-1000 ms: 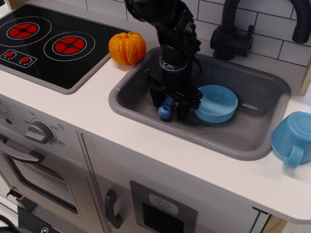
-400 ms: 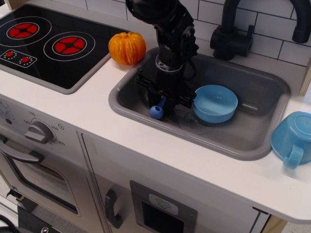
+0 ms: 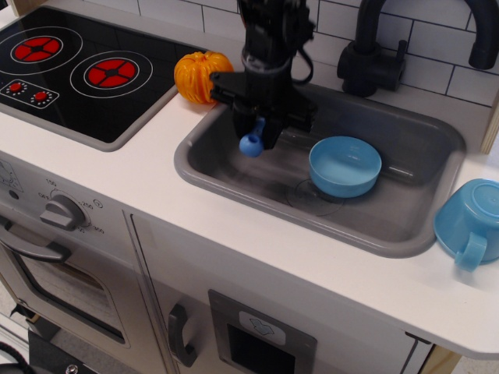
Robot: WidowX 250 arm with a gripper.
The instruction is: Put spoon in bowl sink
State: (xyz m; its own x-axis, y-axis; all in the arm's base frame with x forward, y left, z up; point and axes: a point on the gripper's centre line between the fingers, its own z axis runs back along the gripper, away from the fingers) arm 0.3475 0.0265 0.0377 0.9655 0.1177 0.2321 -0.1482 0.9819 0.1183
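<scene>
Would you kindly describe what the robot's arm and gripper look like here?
The arm is matte black and chunky, with a grey band near the wrist and a black cable looping beside it. The gripper is black too, a wide crossbar above short black fingers. No markings are visible.

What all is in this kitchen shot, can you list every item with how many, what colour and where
spoon: one, blue knobbed handle showing, scoop hidden, held above the sink's left part
bowl: one, light blue, on the sink floor, right of the spoon
sink: one, grey, set in the white counter
cup: one, light blue with handle, on the counter right of the sink
pumpkin: one, orange, on the counter between stove and sink
stove: one, black with red burners, left
faucet: one, black, behind the sink
oven knob: one, grey, front panel lower left
gripper: one, black, over the sink, fingers shut on the spoon
</scene>
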